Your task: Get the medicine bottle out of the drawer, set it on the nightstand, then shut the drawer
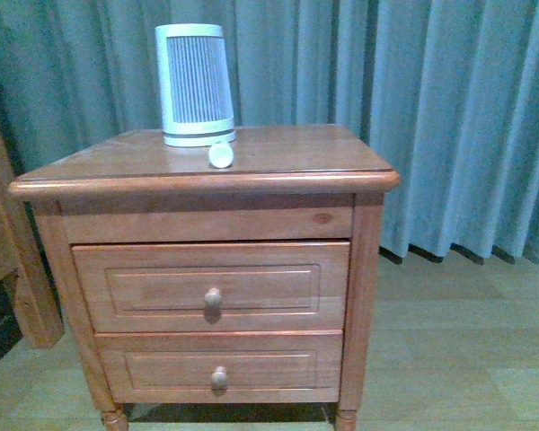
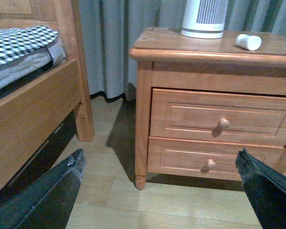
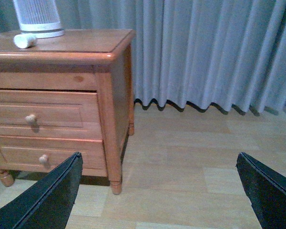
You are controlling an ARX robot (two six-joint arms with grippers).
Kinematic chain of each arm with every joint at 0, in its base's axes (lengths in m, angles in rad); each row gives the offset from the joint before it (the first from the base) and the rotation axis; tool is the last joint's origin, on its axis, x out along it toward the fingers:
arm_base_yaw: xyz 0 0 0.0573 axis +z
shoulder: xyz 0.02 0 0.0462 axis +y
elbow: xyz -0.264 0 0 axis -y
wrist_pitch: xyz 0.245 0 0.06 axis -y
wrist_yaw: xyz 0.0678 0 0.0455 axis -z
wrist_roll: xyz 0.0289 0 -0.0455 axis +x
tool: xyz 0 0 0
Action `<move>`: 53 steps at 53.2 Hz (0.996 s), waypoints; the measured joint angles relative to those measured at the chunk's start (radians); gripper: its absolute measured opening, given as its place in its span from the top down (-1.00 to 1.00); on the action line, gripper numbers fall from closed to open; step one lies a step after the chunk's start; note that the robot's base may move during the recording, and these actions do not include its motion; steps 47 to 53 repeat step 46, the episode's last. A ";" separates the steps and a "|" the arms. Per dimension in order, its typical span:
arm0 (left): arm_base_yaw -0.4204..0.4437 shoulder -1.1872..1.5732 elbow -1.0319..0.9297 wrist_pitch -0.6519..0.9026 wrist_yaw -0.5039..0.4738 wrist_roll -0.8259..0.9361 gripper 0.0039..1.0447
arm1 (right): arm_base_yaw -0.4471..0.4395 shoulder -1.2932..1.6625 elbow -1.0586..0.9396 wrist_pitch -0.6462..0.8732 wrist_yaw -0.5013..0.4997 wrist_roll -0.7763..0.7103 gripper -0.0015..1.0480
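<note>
Teal curtains are hanging behind the nightstand in the front view, and a tall white ribbed appliance is standing at the back of its top. The bottle is lying on its side just in front of the appliance, near the top's front edge, showing a round white end. The drawer is sitting flush with the frame, its round knob facing out, and the lower drawer is likewise shut. A bed frame is showing at the left edge. Neither arm is showing here.

Seen from the left wrist, the bed frame with checked bedding is standing beside the nightstand, with bare wood floor between them. The bottle is lying tilted on the top, apart from the appliance. The left gripper is hanging over the floor, fingers spread wide and holding nothing.

Seen from the right wrist, the curtains are reaching the floor beside the nightstand. The bottle is resting by the appliance, cap end rounded. The right gripper is spread wide too, fingers empty, well clear of the drawer.
</note>
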 joint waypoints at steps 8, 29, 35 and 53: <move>0.000 0.000 0.000 0.000 -0.001 0.000 -0.88 | 0.001 0.000 0.000 0.000 -0.002 0.000 -0.87; 0.000 0.000 0.000 0.000 -0.003 0.000 -0.88 | 0.001 0.000 0.000 0.000 -0.004 0.000 -0.87; 0.000 0.000 0.000 0.000 -0.003 0.000 -0.88 | 0.001 0.000 0.000 0.000 -0.004 0.000 -0.87; 0.000 0.000 0.000 0.000 -0.003 0.000 -0.88 | 0.001 0.000 0.000 0.000 -0.004 0.000 -0.87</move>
